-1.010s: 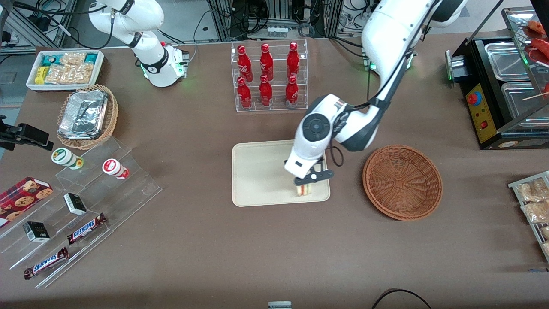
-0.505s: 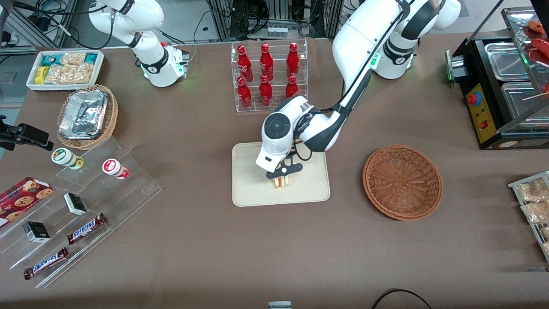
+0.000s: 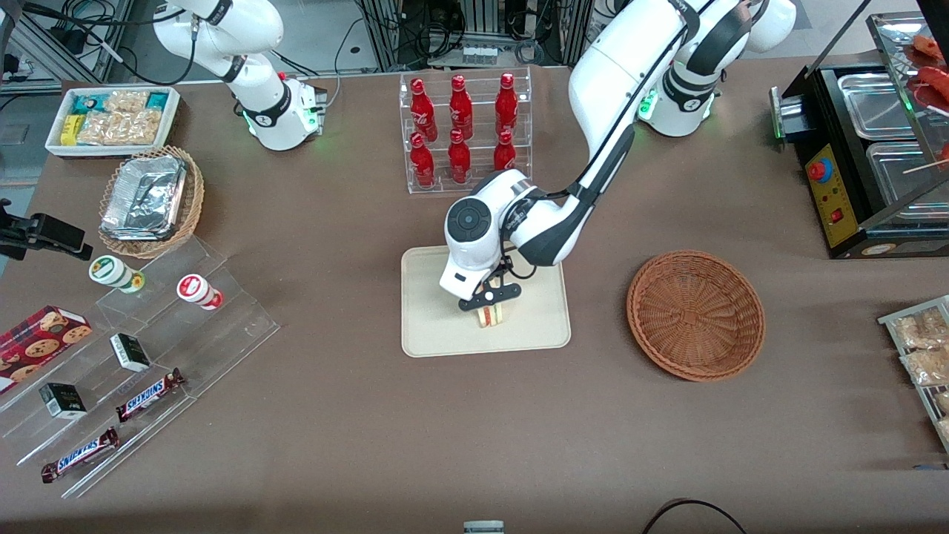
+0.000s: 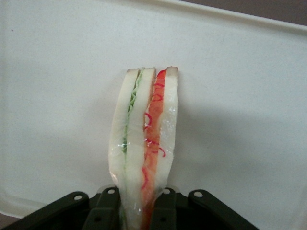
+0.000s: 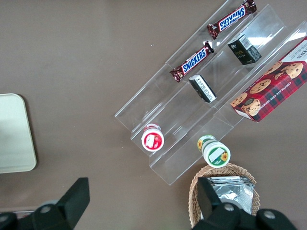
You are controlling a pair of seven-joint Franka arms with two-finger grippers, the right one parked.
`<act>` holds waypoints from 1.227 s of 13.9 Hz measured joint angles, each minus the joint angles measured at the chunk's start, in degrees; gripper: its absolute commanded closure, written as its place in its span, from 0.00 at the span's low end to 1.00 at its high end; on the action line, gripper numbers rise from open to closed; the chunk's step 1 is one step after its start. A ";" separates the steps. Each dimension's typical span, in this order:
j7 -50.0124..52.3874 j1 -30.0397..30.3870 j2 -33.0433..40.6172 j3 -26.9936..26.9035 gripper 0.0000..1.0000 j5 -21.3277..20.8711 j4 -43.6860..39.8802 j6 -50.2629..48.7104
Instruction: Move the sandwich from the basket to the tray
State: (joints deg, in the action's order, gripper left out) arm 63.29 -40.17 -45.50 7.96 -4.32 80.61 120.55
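Observation:
The sandwich (image 3: 490, 317), a white-bread wedge with a red and green filling stripe, stands on its edge over the middle of the cream-beige tray (image 3: 430, 326). My gripper (image 3: 488, 298) is shut on the sandwich (image 4: 144, 143), one black finger pressed against each bread face. The tray (image 4: 57, 96) fills the left wrist view under the sandwich. The reddish-brown woven basket (image 3: 695, 314) sits beside the tray toward the working arm's end of the table, with nothing in it.
A clear rack of red bottles (image 3: 463, 130) stands farther from the front camera than the tray. Toward the parked arm's end lie clear snack steps (image 3: 133, 371), a tan basket with foil containers (image 3: 148, 200) and a white snack bin (image 3: 111, 119). A black food warmer (image 3: 867, 148) stands at the working arm's end.
My gripper has carried the sandwich from the tray's edge nearest the basket to over the tray's middle, then lowered slightly. The fingers stay shut on it.

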 measured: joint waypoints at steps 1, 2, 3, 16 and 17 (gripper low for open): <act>0.05 0.00 -0.26 -0.01 0.01 -0.06 -0.20 0.00; 0.09 0.00 -0.42 -0.02 0.00 -0.06 -0.40 0.00; 0.12 0.00 -0.50 -0.02 0.00 -0.07 -0.60 0.00; -6.32 5.73 10.24 -0.89 0.00 -3.13 -4.62 -11.70; -7.47 7.37 10.81 -0.94 0.00 -3.17 -4.53 -12.73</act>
State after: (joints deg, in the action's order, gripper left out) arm 55.83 -32.80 -34.70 7.02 -7.49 76.07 107.82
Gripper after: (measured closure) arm 0.000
